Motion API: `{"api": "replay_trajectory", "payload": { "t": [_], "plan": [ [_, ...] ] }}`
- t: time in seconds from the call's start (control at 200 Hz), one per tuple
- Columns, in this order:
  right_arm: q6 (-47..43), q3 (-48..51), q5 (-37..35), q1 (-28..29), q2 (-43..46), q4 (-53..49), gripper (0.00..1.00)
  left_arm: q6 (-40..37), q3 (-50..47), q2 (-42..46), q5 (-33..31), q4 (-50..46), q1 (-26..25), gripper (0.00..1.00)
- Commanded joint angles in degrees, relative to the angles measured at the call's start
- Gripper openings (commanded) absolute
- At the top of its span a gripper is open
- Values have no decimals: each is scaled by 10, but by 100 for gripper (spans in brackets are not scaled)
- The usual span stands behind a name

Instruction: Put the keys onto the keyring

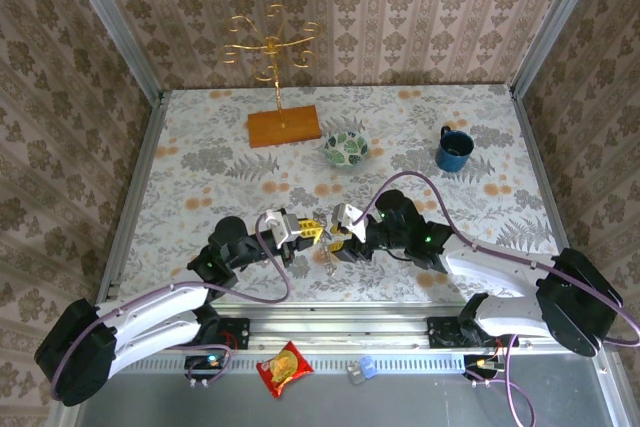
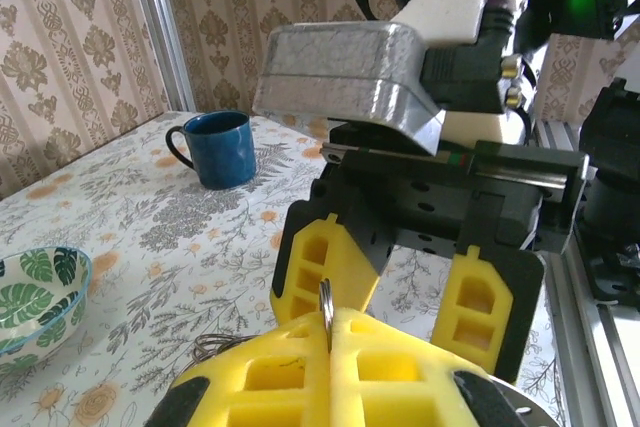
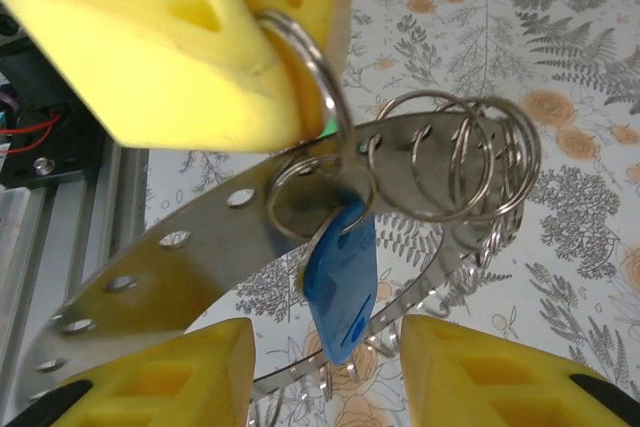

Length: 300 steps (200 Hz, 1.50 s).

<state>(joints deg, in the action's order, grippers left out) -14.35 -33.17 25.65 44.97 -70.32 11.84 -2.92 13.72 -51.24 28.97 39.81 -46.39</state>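
My left hand [image 2: 330, 347] is clenching a wire ring [image 3: 325, 77] holding the blue key [image 3: 340, 277], perhaps touching the keyring [image 3: 170, 277]; right hand [image 3: 325, 387] released.

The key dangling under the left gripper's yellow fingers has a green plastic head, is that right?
Not quite: the head is blue, not green. The right wrist view shows the key dangling under the yellow fingers of the left gripper, which pinches a small ring.
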Motion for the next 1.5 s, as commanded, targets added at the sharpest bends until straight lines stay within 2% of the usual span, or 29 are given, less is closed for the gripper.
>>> {"api": "replay_trajectory", "payload": {
  "t": [0.0,0.22,0.78,1.235,1.495],
  "plan": [
    [10,-22,-7,5,-8,38,41,23,-3,9,16,44,4,0],
    [18,-18,5,5,-4,60,37,27,-4,8,17,50,4,0],
    [12,-24,6,3,1,49,11,23,0,5,28,41,7,0],
    [-23,-69,33,-13,7,-78,2,9,10,11,44,11,15,0],
    [-26,-74,26,-15,26,-91,0,-29,24,24,35,-60,16,0]
  ]
}}
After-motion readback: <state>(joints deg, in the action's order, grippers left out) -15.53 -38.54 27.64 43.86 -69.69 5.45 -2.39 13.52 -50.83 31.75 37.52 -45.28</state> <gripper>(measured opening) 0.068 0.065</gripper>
